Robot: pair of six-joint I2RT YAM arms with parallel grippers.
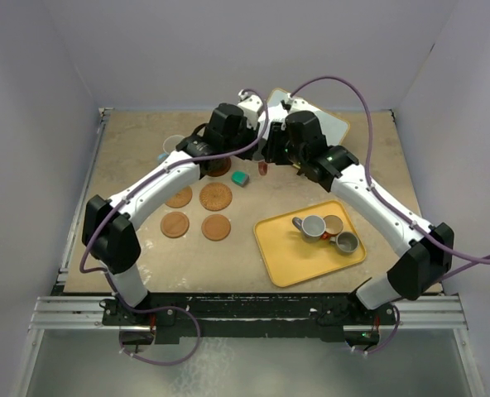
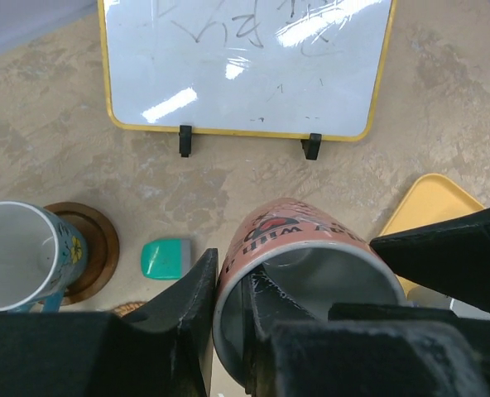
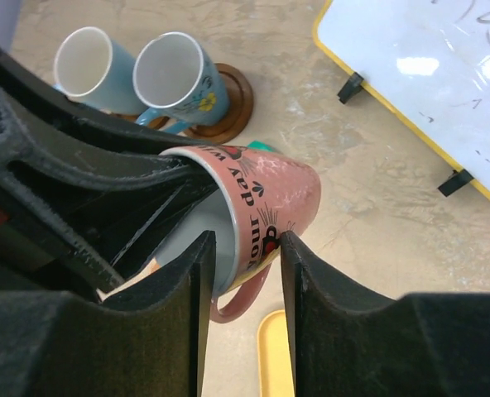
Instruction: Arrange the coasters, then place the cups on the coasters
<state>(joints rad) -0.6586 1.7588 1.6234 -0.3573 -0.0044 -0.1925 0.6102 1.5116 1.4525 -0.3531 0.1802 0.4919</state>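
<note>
A pinkish cup (image 2: 311, 248) with dark lettering hangs tilted above the table between both arms (image 1: 263, 168). My left gripper (image 2: 228, 283) is shut on its wall, one finger inside the rim and one outside. My right gripper (image 3: 245, 265) stands open astride the same cup (image 3: 278, 198) near its handle, with a gap at the inner finger. Two light blue cups (image 3: 84, 66) (image 3: 175, 78) stand at the back left, one on a dark brown coaster (image 3: 232, 103). Several orange-brown coasters (image 1: 216, 197) lie on the table at the left.
A yellow tray (image 1: 282, 248) at the right front holds three small cups (image 1: 314, 225). A yellow-framed whiteboard (image 2: 245, 66) stands at the back. A small teal block (image 2: 166, 258) lies near the dark coaster (image 2: 96, 248).
</note>
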